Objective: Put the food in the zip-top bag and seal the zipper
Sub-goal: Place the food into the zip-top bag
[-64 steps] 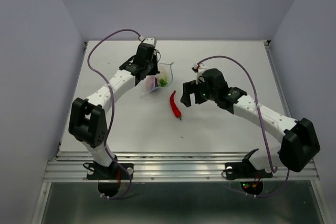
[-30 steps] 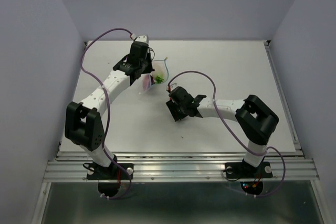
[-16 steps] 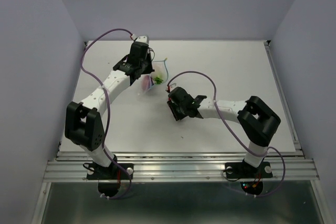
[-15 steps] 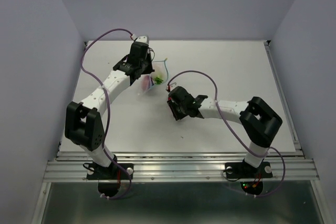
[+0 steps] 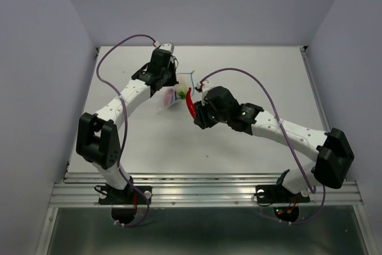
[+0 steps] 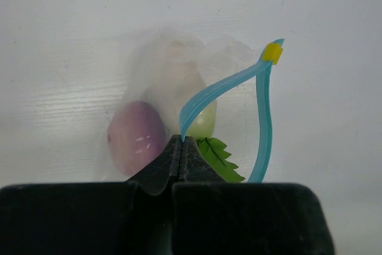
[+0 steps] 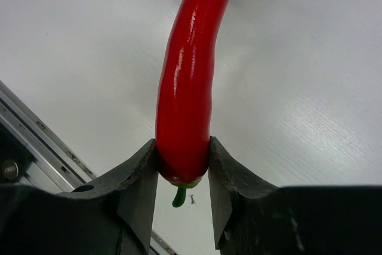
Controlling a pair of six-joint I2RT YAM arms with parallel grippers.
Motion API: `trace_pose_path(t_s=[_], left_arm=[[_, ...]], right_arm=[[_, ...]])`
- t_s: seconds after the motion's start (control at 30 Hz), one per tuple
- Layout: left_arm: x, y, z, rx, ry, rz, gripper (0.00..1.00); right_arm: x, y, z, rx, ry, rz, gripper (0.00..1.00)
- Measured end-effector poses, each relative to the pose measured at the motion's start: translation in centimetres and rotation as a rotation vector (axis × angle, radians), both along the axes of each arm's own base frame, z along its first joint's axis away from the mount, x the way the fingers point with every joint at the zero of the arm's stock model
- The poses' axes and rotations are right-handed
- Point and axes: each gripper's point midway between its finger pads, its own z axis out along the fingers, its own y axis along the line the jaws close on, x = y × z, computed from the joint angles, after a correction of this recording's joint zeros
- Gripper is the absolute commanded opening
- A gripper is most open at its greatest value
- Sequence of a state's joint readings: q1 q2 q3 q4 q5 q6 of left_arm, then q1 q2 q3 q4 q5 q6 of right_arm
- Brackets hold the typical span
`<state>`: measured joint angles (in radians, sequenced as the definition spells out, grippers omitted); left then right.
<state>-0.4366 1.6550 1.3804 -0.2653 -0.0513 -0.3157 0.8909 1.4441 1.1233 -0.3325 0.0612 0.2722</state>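
Two grippers meet near the middle of a white table (image 5: 250, 70). The left gripper (image 6: 181, 145), its fingers pressed fully together, pinches one end of the light-blue zipper (image 6: 224, 86) of a clear zip-top bag (image 6: 173, 58). The strip rises from the fingertips, meets a small yellow slider (image 6: 273, 52) and loops back down, so the mouth of the bag gapes toward the wrist camera.

Inside the crinkled plastic lie a round purplish-pink ball (image 6: 137, 141) and a white egg-shaped vegetable (image 6: 200, 122), whose green leaf (image 6: 218, 156) lies at the mouth.

The right gripper (image 7: 182, 162) is clamped on a slim red chili (image 7: 188, 76) near its stem end. One black finger (image 7: 140, 186) presses each side, and a short green stem pokes out just below the grip. The jaws stand only as far apart as the chili is thick. The chili is held out over the table, its tip pointing toward the bag's blue edge at the top of the right wrist view.

From above, the chili sits just beside the bag, between the two grippers.
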Motion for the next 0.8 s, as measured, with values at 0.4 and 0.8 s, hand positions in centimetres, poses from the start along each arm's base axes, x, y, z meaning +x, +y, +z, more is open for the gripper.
trace_pose_path(t_s=[0.4, 0.8], left_arm=[[-1.3, -2.5, -0.4, 0.018, -0.008, -0.087, 0.00], [-2.7, -4.0, -1.2, 0.052, -0.015, -0.156, 0.00]], right_arm=[[1.4, 1.0, 0.1, 0.030, 0.093, 0.048, 0.24], [5.4, 0.2, -1.5, 0.063, 0.229, -0.020, 0.25]])
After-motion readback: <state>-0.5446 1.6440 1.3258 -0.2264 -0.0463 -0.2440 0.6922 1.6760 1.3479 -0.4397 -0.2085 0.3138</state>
